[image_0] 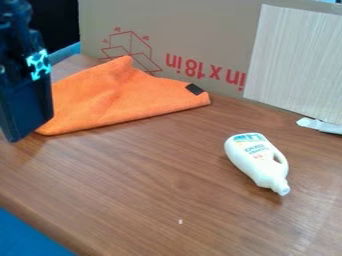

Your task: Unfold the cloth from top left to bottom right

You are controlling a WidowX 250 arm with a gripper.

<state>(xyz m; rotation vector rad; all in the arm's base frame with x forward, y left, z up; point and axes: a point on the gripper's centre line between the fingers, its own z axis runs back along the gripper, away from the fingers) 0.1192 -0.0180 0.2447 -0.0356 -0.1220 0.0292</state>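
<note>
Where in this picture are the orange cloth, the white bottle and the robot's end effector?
Cloth (123,95): camera view, middle of its orange surface.
Bottle (257,159): camera view, middle of its white body.End effector (25,122): camera view, low on its dark body.

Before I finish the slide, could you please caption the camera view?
Rumpled orange cloth on a wooden table, white bottle lying on its side.

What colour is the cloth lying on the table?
The cloth is orange, as the camera view shows.
</note>
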